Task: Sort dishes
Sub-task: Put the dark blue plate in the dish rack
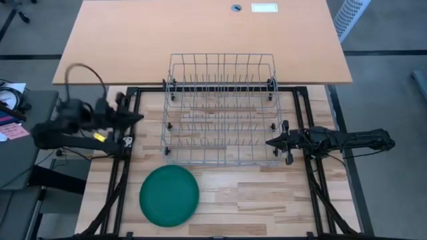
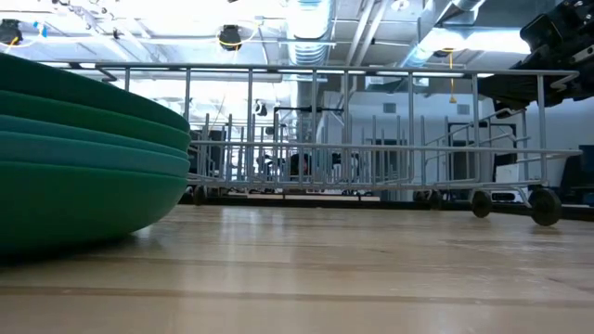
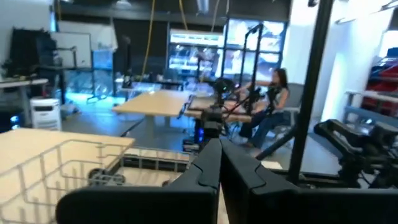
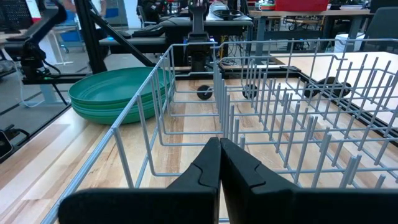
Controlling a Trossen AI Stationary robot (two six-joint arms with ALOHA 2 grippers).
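- Plates point(image 1: 169, 195) are sitting stacked near the tabletop's point(image 1: 267, 200) front edge; the low and right wrist views are revealing several layers.
- Rack point(image 1: 221, 110) is standing mid-table.
- Left gripper point(image 1: 137, 117) and right gripper point(image 1: 272, 142) are hovering closed, empty, flanking the rack.

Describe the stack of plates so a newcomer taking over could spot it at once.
Start at the wire rack in the middle of the wooden table. In the high view, just below its left corner, lies the stack of plates, apart from the rack. It is the only round, green thing on the table.
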